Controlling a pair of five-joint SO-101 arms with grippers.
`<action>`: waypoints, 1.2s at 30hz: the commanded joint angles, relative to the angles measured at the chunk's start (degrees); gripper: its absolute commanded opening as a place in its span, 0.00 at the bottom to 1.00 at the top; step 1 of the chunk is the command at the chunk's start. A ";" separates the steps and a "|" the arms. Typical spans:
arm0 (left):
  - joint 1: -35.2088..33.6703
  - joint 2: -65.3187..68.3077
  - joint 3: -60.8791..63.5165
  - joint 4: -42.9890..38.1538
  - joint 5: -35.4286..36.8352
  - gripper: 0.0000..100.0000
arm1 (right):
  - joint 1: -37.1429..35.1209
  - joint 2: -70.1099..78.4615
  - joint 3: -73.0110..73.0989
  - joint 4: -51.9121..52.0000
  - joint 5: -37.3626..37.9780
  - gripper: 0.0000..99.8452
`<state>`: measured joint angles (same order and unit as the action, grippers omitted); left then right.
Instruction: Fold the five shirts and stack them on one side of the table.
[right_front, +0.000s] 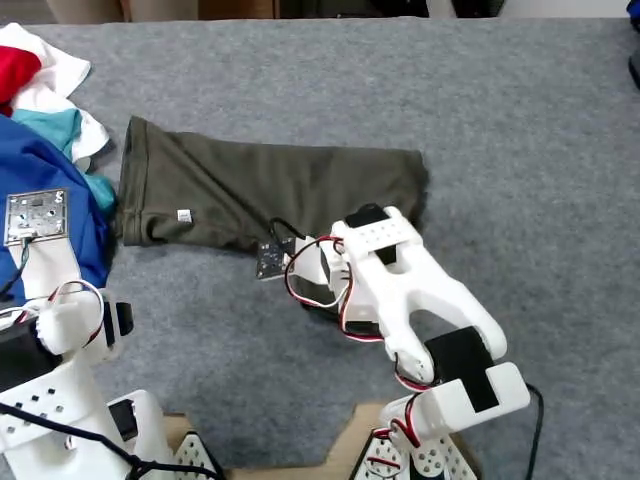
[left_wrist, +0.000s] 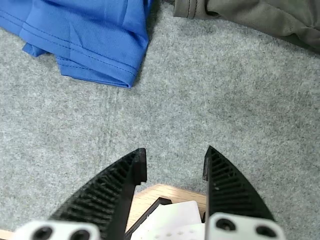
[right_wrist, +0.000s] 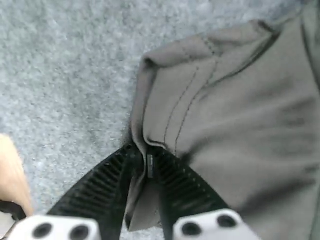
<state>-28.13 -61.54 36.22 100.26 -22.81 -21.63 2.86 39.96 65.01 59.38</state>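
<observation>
Slippage looks likely: the right claw (right_wrist: 147, 159) pinches only a thin fold at the six o'clock edge of the olive shirt (right_front: 270, 190) lying across the tabletop (right_front: 520, 150), while the left claw (left_wrist: 175, 165) hangs spread at eight o'clock.

In the high view, the white right arm (right_front: 400, 290) covers the near right corner of the folded olive-green fabric shirt (right_front: 270, 190). The small white tag (right_front: 184, 215) on it is too small to read. The left edge cuts off the crumpled blue shirt (right_front: 45, 165), the red garment (right_front: 15, 70) and the white garment (right_front: 55, 75). The teal garment (right_front: 55, 125) lies half buried among them. In the right wrist view, the black ribbed fingers (right_wrist: 105, 185) of the right gripper (right_wrist: 146, 155) hold the hem pinched between them, and the olive cloth runs off the picture's edges.
</observation>
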 joint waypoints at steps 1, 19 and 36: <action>-0.26 -0.40 0.00 0.44 -0.53 0.20 | -0.57 0.40 1.80 -0.26 -1.67 0.01; -0.26 -0.40 0.00 0.44 -0.53 0.20 | 8.84 0.48 -24.13 7.91 -5.27 0.00; -0.35 -0.40 0.00 0.44 -0.53 0.20 | 13.85 23.25 -54.73 8.26 -2.20 0.00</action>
<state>-28.13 -61.54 36.22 100.26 -22.81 -9.58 23.08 -6.29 72.84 56.75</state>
